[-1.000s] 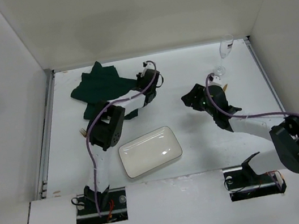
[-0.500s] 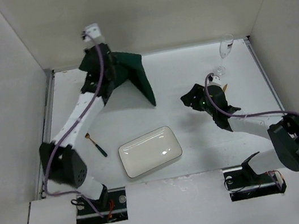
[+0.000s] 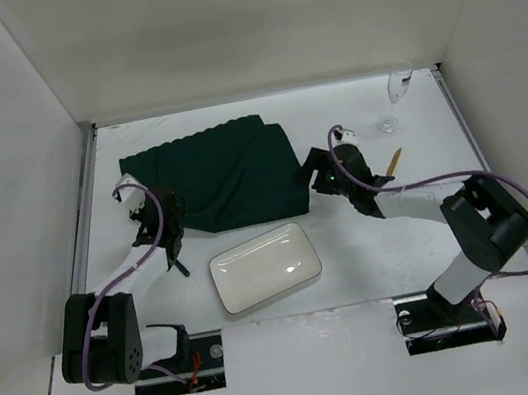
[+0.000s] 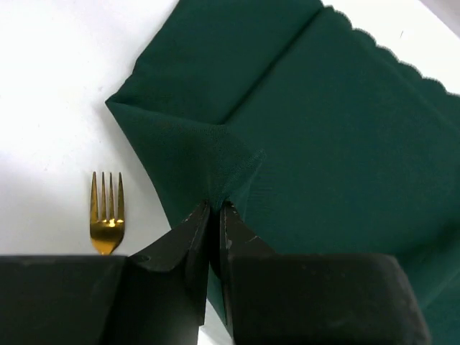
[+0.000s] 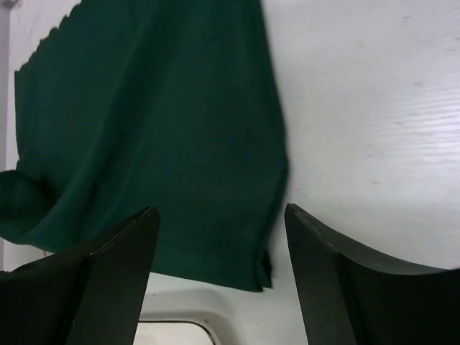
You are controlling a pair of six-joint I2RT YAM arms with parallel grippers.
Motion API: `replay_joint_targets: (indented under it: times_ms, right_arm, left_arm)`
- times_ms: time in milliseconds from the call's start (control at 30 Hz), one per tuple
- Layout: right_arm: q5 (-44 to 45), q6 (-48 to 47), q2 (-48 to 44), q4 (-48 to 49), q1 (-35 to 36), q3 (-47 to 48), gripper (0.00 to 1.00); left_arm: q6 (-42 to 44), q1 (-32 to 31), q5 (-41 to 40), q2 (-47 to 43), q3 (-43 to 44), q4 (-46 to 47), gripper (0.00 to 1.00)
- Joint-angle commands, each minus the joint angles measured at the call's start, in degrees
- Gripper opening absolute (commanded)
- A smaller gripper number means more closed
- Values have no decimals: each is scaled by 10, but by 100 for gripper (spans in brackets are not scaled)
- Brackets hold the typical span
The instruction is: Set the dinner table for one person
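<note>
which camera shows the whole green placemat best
Top external: the green placemat shows whole there. Left wrist shows only a broad part of it beyond the fold pinched in the left claw; right wrist shows one side ahead of the open right claw.

One white rectangular plate [image 3: 264, 267] is sitting on the single tabletop [image 3: 330, 105]. One dark green placemat [image 3: 219, 169] is lying just beyond the plate. One gold fork [image 4: 106, 213] is lying to the plate's left. One stemmed glass [image 3: 396, 94] is standing beyond the plate to the right, and one small gold utensil [image 3: 397, 159] is lying there too.
</note>
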Motion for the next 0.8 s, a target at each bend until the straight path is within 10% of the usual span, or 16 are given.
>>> replay_joint_targets:
  times_ms: [0,533,767]
  right_arm:
    - [13,-12,42,-61,18,73,76]
    - [-16,29,114,-134,21,95,62]
    - [-79,58,118,-87,-68,141,8]
  left_arm:
    - [-55,5,7,-22,7,70,4]
    - [-149,7,28,15,-44,82,5]
    - [-162,-2,28,50,-42,105,5]
